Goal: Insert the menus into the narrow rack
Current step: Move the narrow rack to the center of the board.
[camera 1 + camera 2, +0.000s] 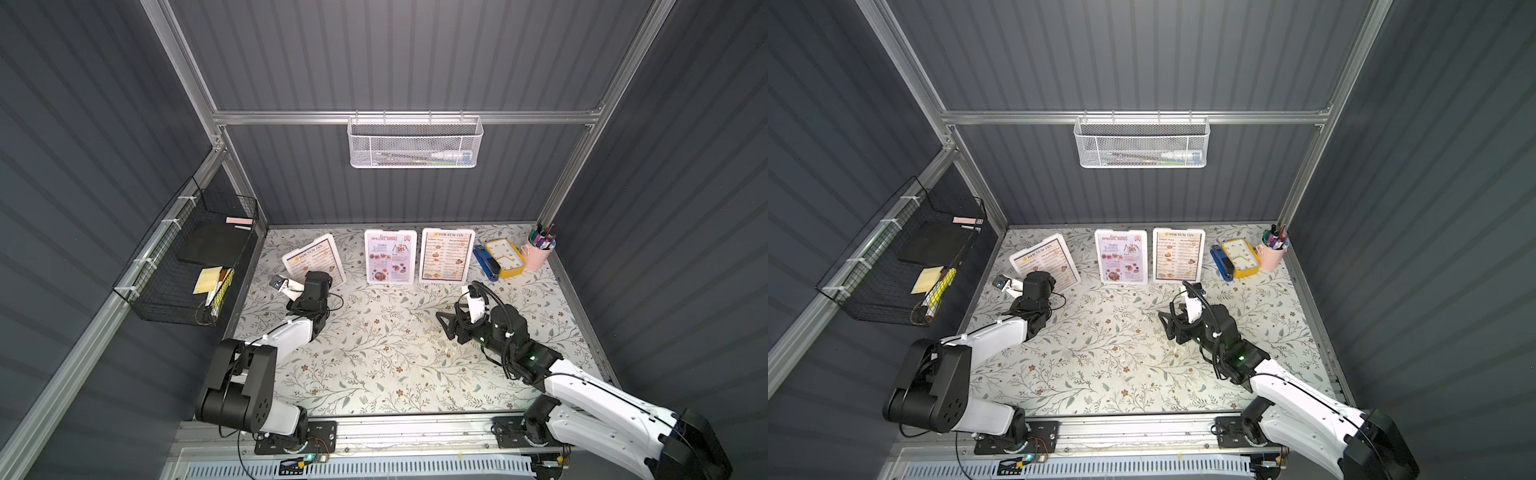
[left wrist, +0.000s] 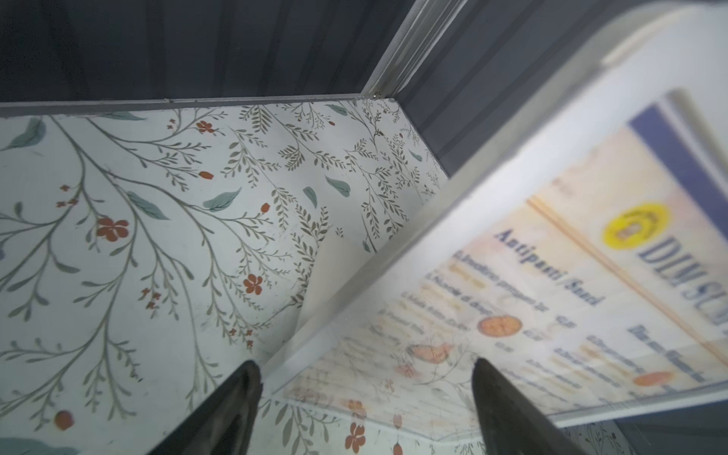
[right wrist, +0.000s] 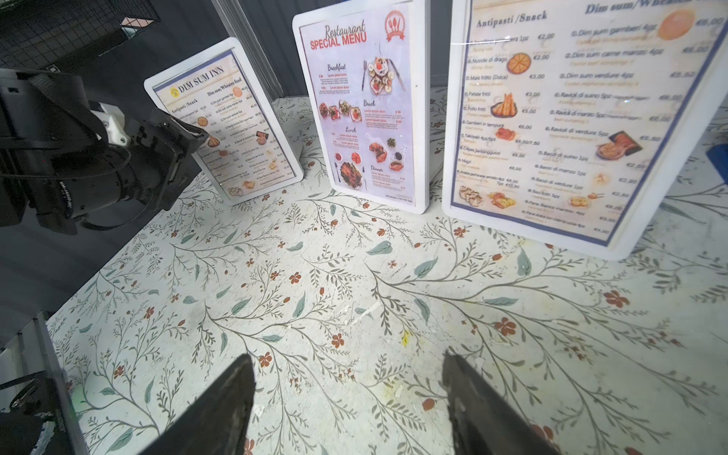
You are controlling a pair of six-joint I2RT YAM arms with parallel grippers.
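Observation:
Three menus stand leaning at the back of the table. A tilted "DIM SUM INN" menu (image 1: 312,254) (image 3: 240,130) is on the left, a pale lavender one (image 1: 390,257) (image 3: 362,106) in the middle, and another "DIM SUM INN" menu (image 1: 446,255) (image 3: 571,118) on the right. The narrow white mesh rack (image 1: 414,143) (image 1: 1142,143) hangs on the back rail. My left gripper (image 2: 366,378) (image 3: 187,138) is open, with the left menu's (image 2: 551,275) left edge between its jaws. My right gripper (image 1: 444,323) (image 3: 346,378) hangs open over bare table, in front of the right menu.
A black wire basket (image 1: 187,266) on the left wall holds sticky notes and a dark notebook. At the back right stand a blue stapler (image 1: 485,262), a yellow clock (image 1: 505,257) and a pink cup of pens (image 1: 538,251). Pens lie in the white rack.

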